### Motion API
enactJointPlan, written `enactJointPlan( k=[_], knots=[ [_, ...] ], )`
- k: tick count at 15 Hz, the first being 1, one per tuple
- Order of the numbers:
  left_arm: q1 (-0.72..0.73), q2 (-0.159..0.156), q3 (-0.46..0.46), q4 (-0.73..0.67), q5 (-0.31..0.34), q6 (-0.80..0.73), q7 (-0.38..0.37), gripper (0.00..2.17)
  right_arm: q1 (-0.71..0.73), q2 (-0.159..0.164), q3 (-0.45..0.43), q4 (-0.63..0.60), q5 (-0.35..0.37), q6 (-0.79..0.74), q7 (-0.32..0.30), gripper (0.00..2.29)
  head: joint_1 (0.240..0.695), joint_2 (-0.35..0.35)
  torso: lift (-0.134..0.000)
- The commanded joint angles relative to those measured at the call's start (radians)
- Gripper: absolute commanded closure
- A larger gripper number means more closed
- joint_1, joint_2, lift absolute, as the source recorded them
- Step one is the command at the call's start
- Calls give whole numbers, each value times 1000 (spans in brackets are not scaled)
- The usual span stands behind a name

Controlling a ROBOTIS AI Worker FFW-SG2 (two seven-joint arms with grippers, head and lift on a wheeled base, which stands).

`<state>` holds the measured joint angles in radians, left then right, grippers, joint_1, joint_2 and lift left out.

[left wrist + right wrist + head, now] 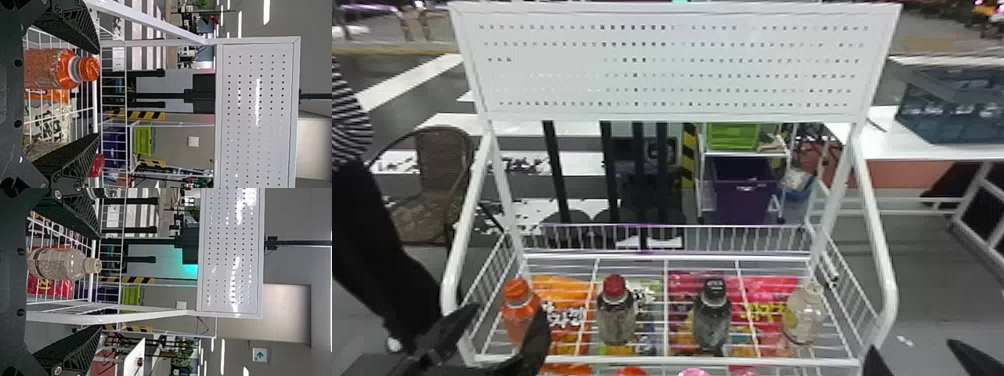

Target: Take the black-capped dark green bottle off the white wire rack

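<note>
Head view: we see the dark green bottle [712, 320] upright on the rack [657, 360], probably for easy grasping; left gripper [98, 94] and right gripper [100, 282] gape empty.

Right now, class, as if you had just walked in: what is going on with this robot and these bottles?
The robot is not holding any bottle. Its left gripper is open near the orange bottle, and its right gripper is open by the rack's right side. The black-capped dark green bottle stands on the white wire rack, not yet taken off.
</note>
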<state>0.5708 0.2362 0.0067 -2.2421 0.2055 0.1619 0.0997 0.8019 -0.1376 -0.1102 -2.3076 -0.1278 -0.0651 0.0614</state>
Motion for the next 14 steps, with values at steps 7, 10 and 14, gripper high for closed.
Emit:
enactJointPlan(
  k=[7,10,14],
  knots=[
    [0,0,-1,4,-2,0,2,144,10,1,-6,-4,-3,-18,0,93,499,0,0],
    [0,0,-2,-1,-2,0,2,144,11,1,-2,2,-7,-28,0,93,499,0,0],
    [0,0,-4,-1,-2,0,-3,144,-50,24,98,214,16,-184,-2,97,499,0,0]
  ],
)
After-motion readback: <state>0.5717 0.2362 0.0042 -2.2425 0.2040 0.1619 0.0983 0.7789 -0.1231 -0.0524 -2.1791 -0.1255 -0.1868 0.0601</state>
